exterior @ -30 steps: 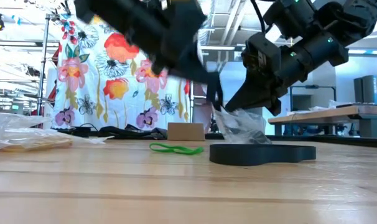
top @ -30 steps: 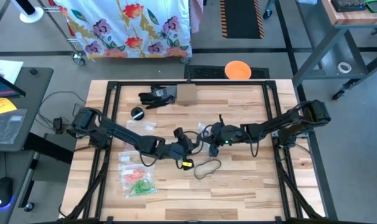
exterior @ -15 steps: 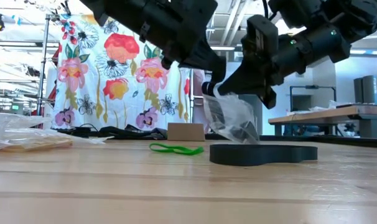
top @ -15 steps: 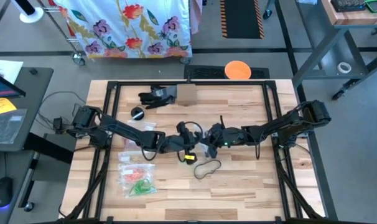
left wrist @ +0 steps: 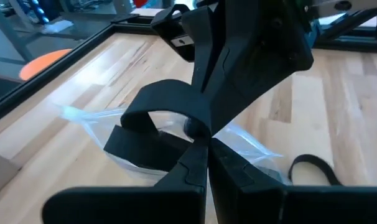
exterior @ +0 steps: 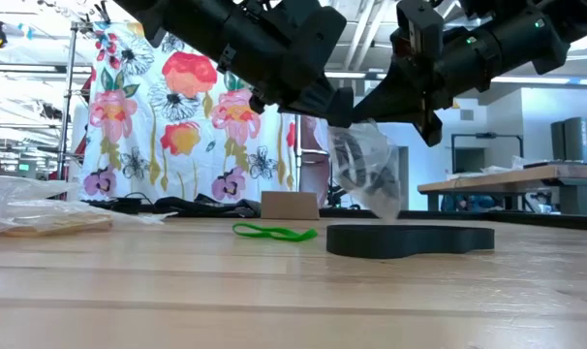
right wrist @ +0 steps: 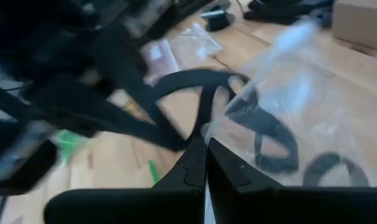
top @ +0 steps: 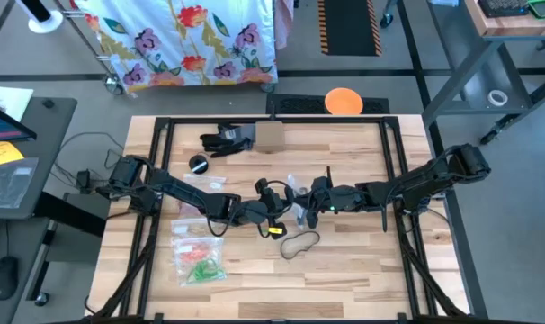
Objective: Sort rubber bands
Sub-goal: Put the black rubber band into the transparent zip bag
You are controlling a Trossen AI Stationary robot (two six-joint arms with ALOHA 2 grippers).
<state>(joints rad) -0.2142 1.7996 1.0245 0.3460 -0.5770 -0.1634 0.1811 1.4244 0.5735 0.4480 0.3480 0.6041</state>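
With left gripper [exterior: 334,105] clenched on a black rubber band and right gripper [exterior: 395,97] on the bag [exterior: 366,174] hanging below, ease the band in through its mouth, without tearing

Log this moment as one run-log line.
left gripper: shut on black rubber band | right gripper: shut on clear bag | clear bag: lifted off table, dark bands inside | green rubber band: loose on table

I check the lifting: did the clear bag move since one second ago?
Yes. In the low view the clear bag has risen off the table, above the black band.
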